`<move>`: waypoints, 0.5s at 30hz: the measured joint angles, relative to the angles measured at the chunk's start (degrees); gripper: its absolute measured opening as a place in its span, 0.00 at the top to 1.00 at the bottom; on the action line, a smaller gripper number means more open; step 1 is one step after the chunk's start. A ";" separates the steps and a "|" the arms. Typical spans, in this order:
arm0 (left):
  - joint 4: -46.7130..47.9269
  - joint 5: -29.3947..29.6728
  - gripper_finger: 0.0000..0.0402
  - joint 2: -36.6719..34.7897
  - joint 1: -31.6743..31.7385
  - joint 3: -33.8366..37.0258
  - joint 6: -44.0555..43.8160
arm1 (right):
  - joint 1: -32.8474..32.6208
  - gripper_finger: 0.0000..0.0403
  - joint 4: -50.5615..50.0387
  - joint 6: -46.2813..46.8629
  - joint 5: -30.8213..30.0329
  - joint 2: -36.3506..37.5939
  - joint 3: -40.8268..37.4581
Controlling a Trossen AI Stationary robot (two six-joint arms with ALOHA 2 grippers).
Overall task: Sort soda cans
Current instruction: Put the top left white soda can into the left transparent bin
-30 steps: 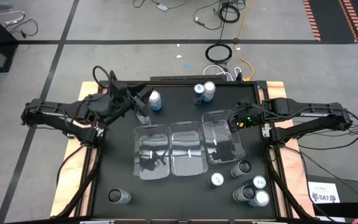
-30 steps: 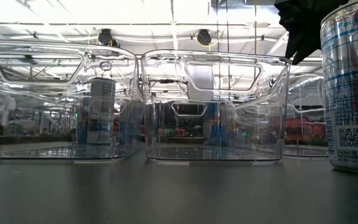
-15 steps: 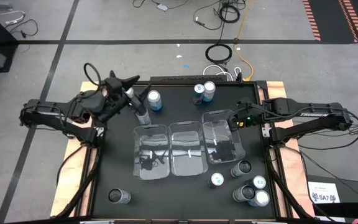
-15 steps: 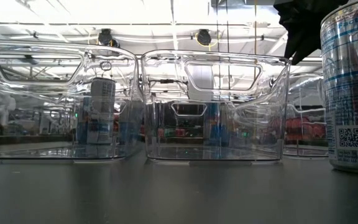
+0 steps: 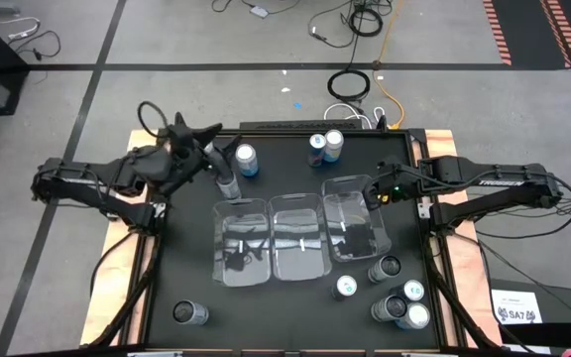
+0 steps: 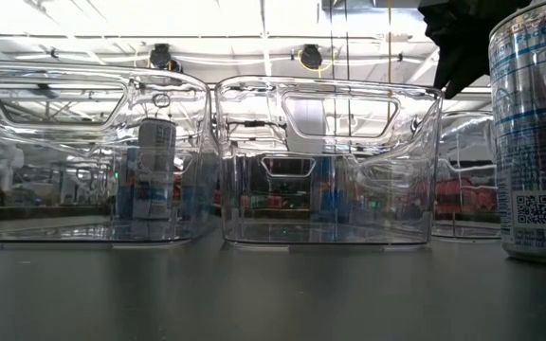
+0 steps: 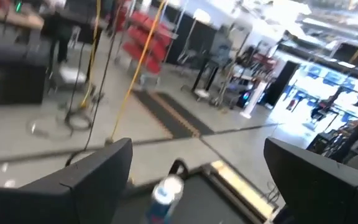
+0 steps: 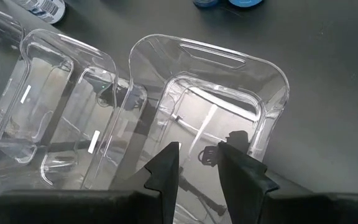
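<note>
Three clear plastic bins stand side by side in the middle of the black table; the middle bin serves here as the landmark. The left gripper is up and to the left of it, with its fingers spread wide apart and nothing between them. Just beside this gripper stand a slim silver can and a blue-and-white can, both upright on the table and outside the bins. Behind the middle bin there are two more cans, close together. In front of it and to the right is a group of cans — some with dark tops, some with white tops — and one single can stands far to the front left.

The right gripper hovers over the right bin, just beside the landmark; its fingers leave only a narrow gap and hold nothing. In the low view one large can stands very near the camera, to the right of the bins.
</note>
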State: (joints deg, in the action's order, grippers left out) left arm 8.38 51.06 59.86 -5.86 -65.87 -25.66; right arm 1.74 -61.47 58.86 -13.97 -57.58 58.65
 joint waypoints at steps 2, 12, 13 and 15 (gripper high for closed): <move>5.83 -1.28 0.07 0.00 1.48 0.00 -6.47 | 0.00 0.75 0.00 -0.55 -0.01 0.00 0.00; 41.69 -20.64 0.07 6.78 15.44 -10.67 -26.15 | 0.00 0.75 0.11 -2.33 0.03 -0.04 0.00; 44.39 -22.72 0.07 7.94 16.82 -11.78 -26.15 | 0.00 0.75 0.29 -2.33 0.03 -0.06 0.00; 48.10 -26.65 0.07 10.19 19.10 -13.39 -25.85 | 0.00 0.75 0.48 -2.33 0.05 -0.08 0.00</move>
State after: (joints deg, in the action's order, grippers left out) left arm 56.48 24.42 70.05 13.24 -79.25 -51.51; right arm 1.74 -60.99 56.53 -13.91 -57.66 58.65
